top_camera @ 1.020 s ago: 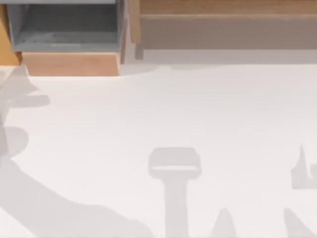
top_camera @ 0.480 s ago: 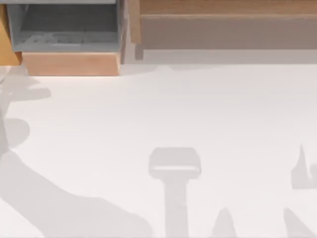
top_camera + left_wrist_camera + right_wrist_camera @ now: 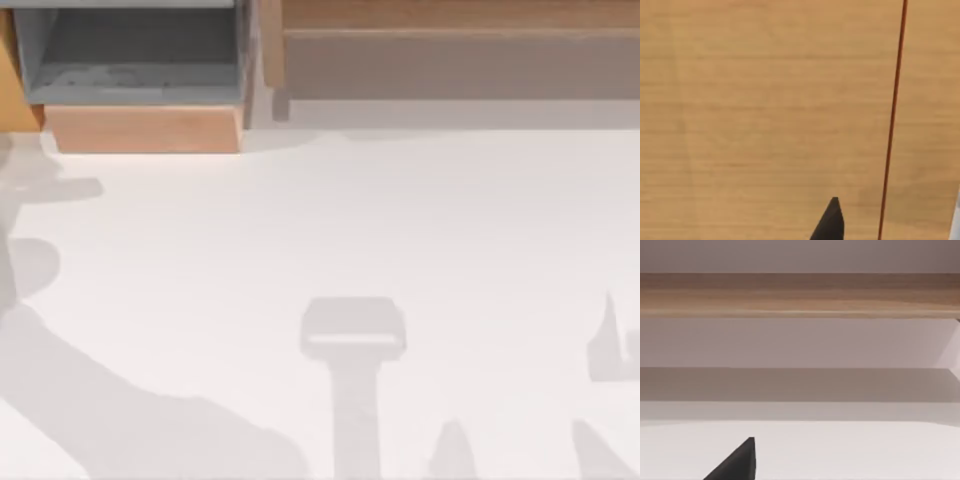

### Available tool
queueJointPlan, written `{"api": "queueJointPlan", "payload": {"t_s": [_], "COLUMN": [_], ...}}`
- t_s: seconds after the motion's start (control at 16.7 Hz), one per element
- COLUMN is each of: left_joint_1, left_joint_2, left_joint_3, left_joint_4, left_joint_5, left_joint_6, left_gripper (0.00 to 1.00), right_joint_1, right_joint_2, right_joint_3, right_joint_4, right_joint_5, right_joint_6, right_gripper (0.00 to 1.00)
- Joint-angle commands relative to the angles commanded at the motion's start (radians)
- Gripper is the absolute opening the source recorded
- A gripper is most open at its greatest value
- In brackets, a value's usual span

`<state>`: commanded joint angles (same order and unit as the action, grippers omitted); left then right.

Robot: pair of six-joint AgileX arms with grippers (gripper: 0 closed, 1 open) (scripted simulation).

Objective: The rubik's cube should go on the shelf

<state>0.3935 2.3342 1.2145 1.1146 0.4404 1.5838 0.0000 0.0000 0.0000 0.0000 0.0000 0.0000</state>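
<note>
The rubik's cube is out of view. The shelf (image 3: 460, 18) runs along the table's far right, a light-brown ledge over a duller brownish-grey front face. It also crosses the right wrist view as a wooden band (image 3: 800, 295), some way beyond a dark part of my right gripper (image 3: 737, 462), which hangs over the white table. A dark part of my left gripper (image 3: 831, 222) sits close in front of a light-brown wooden panel (image 3: 765, 110) with a thin red line (image 3: 892, 120) running down it.
A grey-lined box compartment (image 3: 140, 60) with a wood front (image 3: 140, 128) stands at the far left, beside the shelf. Grey arm shadows (image 3: 120, 410) lie across the white table (image 3: 400, 220) at its left and near edges.
A pale shape at the table's left edge, just below the box, has gone from the top view. The shadows there have shifted slightly. Nothing else differs.
</note>
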Motion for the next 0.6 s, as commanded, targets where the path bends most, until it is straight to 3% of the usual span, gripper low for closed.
{"api": "queueJointPlan", "payload": {"t_s": [0.24,0.6], "left_joint_1": [0.000,0.000], "left_joint_2": [0.000,0.000], "left_joint_3": [0.000,0.000], "left_joint_4": [0.000,0.000], "left_joint_5": [0.000,0.000], "left_joint_6": [0.000,0.000], "left_gripper": [0.02,0.00], "right_joint_1": [0.000,0.000], "right_joint_2": [0.000,0.000], "right_joint_3": [0.000,0.000], "right_joint_4": [0.000,0.000], "right_joint_5": [0.000,0.000], "right_joint_6": [0.000,0.000], "right_gripper": [1.00,1.00]}}
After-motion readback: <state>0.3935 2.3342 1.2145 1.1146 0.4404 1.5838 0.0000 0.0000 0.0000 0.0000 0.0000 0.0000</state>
